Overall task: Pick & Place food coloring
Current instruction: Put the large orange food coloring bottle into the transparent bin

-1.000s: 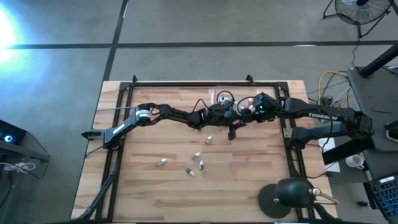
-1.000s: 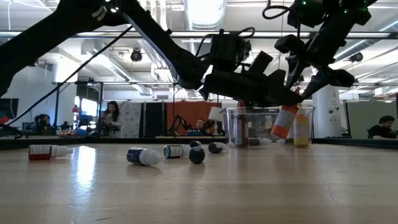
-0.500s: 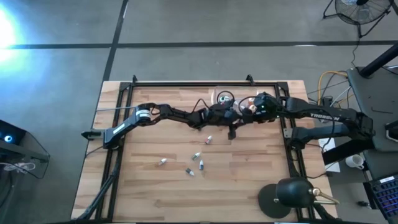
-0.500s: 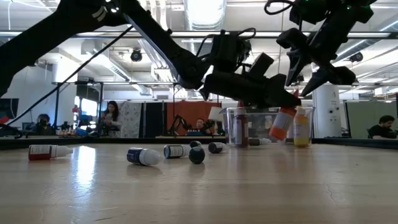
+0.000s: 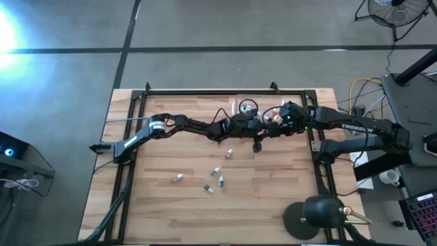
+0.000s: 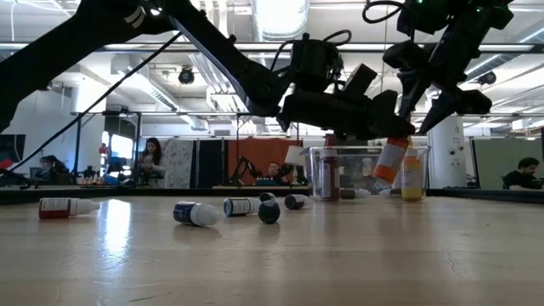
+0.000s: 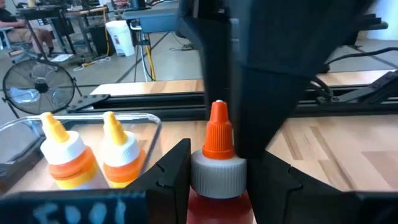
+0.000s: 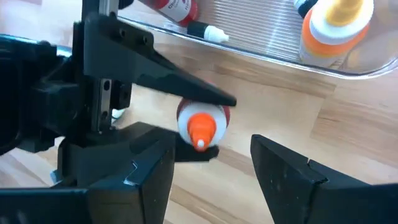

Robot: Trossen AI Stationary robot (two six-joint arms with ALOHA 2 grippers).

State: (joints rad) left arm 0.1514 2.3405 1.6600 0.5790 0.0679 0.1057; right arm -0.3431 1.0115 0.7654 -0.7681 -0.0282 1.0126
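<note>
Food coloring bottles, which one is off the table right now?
The orange-capped bottle clamped in the left gripper, held in the air beside the clear box. The loose ones lie on their sides on the table; others stand inside the box.

My overhead camera looks straight down on the whole table from far up. My low camera sits at tabletop level, facing across it into the room. Both wrist cameras look close-up at the orange-capped bottle, which all four views share.
</note>
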